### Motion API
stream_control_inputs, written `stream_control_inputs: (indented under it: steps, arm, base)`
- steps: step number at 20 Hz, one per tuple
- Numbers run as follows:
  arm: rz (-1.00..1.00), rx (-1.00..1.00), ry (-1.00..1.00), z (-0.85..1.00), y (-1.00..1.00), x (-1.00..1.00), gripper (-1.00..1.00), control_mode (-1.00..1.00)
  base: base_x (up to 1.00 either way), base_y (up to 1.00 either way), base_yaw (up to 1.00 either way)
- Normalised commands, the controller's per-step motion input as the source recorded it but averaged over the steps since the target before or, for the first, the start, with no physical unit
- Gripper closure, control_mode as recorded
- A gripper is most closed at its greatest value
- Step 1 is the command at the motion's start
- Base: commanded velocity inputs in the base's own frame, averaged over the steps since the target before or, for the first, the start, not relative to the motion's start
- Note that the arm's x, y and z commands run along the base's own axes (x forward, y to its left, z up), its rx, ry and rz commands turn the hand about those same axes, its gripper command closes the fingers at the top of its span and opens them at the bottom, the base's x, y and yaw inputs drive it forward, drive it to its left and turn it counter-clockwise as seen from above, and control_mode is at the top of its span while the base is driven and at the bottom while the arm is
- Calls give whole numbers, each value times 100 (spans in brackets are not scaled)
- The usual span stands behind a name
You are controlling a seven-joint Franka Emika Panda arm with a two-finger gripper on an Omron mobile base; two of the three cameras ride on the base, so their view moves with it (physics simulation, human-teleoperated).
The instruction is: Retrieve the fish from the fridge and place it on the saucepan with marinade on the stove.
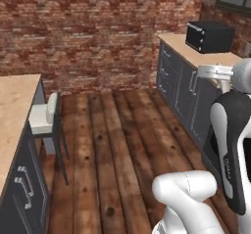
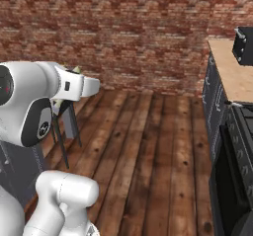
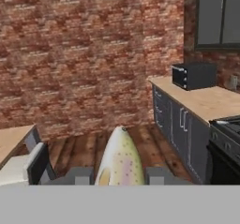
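Between gripper [image 3: 120, 176] fingertips, pale speckled fish [image 3: 120, 160]

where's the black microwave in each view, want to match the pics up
Left base view: microwave at upper right, on the wooden counter near the brick wall.
Right base view: cut off by the right edge, upper right, on the same counter.
Hand view: right of centre, on the counter below the dark wall cabinet.
Shared landmark: the brick wall behind it.
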Motion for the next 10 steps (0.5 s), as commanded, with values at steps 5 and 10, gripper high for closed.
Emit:
stream_control_inputs:
  steps: [5, 10]
  arm:
    - [0, 0, 0, 0, 0, 0, 100, 100]
    - [0, 0, 0, 0, 0, 0, 100, 100]
  base:
    - [100, -1, 0]
    - [100, -11, -28]
